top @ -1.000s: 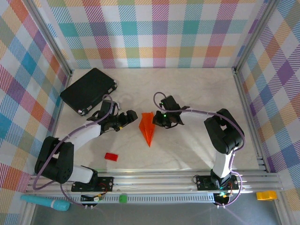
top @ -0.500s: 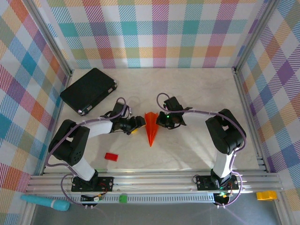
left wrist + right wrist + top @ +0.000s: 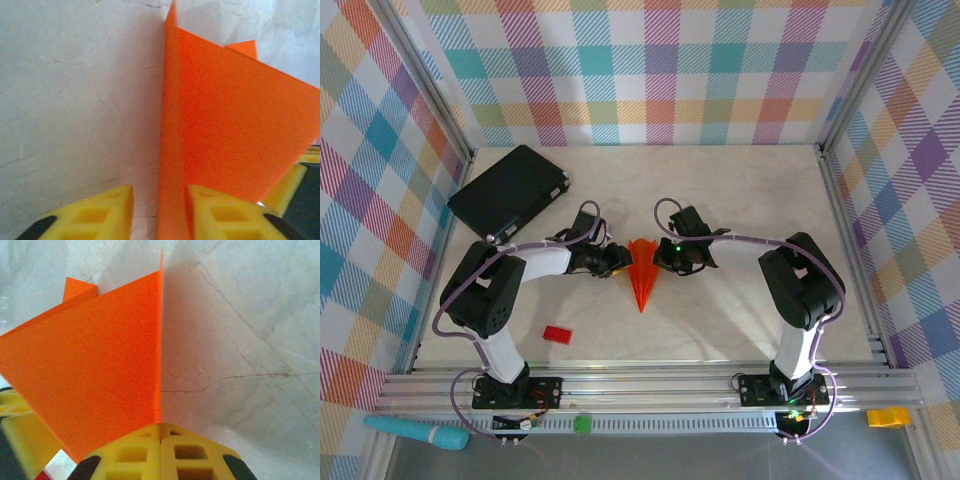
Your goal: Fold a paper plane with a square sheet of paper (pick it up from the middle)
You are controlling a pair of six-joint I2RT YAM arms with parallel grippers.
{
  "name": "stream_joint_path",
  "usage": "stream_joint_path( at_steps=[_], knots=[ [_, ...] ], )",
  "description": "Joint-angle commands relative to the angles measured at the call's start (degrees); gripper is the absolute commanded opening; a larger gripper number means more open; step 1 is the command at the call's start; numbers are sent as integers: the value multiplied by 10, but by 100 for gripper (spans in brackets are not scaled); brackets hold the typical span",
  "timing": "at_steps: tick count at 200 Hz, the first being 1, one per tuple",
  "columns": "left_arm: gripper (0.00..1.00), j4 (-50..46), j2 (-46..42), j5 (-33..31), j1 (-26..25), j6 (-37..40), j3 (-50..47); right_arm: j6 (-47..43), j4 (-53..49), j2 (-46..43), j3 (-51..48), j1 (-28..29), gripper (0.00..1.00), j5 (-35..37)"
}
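The square sheet of paper is folded into a narrow bright orange paper plane point(image 3: 641, 282) at the table's middle, its point toward the near edge. My right gripper point(image 3: 659, 258) is at the plane's wide far end from the right, shut with a wing's edge pinched in the seam point(image 3: 161, 426). That wing point(image 3: 100, 355) stands upright. My left gripper point(image 3: 622, 259) reaches in from the left. Its yellow fingers straddle the other upright flap point(image 3: 235, 115). The right finger point(image 3: 225, 210) touches the paper and the left finger point(image 3: 95, 215) stands a gap away, so the left gripper point(image 3: 160, 195) is open.
A black flat case point(image 3: 510, 192) lies at the far left corner. A small red block point(image 3: 557, 334) sits near the front left. Plaid walls ring the table, with a metal rail along the near edge.
My left gripper has swung right up to the plane and its jaws have narrowed around a flap. The plane now looks narrower, its wings raised. The right gripper kept its hold.
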Motion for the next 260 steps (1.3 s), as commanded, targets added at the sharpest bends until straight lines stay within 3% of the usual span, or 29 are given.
stream_joint_path(
  at_steps=[1, 36, 75, 232, 260],
  knots=[
    [24, -19, 10, -16, -4, 8, 18, -5, 2, -14, -7, -1, 3, 2],
    [10, -20, -7, -57, -4, 11, 18, -2, 3, -25, -11, -4, 2, 11],
    [5, -1, -49, -82, -4, 9, -2, 6, 17, -53, -32, -9, 1, 31],
    [2, 45, -32, -96, 1, -57, -43, 29, -17, -8, -13, -19, 3, 29],
    [1, 52, -26, -85, 1, -64, -44, 30, -30, -6, -3, -19, 8, 24]
  ],
)
